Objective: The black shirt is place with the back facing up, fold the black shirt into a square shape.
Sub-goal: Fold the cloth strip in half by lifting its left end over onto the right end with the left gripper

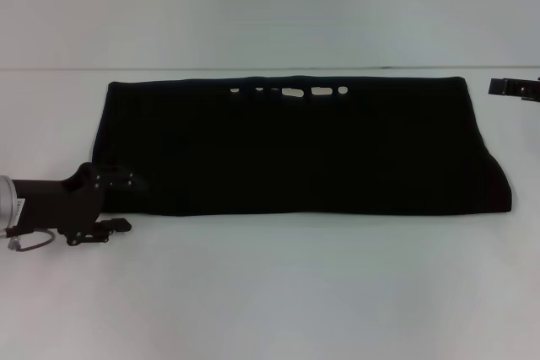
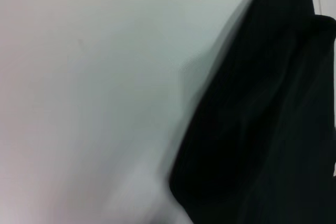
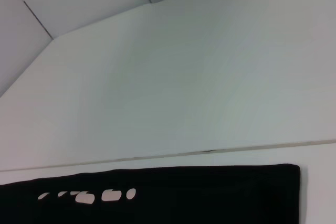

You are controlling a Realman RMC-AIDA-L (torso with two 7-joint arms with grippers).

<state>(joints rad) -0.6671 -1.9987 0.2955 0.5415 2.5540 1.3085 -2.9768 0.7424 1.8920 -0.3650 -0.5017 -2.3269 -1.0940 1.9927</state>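
A: Item one, the black shirt (image 1: 304,145). Location?

B: Centre of the white bench (image 1: 270,292), lying flat as a long band from 9 to 3 o'clock. White lettering (image 1: 291,91) peeks out along its 12 o'clock edge. Count: one shirt, apparently already doubled over lengthwise.

A: Handling character?

B: Judged soft, limp and light. It will sag and drape when lifted, and layers may slide apart, so a pinch should catch every layer at once. Not fragile. The bench looks smooth, so the cloth will likely drag rather than stay put.

A: Best hold?

B: The short ends. The corner at 8 o'clock for one side and the end at 3 o'clock for the other, then carry one end over the other to reach a square.

A: Tools, counted?

B: Two. The left tool (image 1: 118,200) sits at 8 o'clock, right at the shirt's near-left corner; its wrist view shows that fabric edge (image 2: 252,129) close up. Whether it is clenched or released, I cannot tell. The right tool (image 1: 515,87) is at 2 o'clock, just off the shirt's far corner, barely in view; state likewise unreadable.
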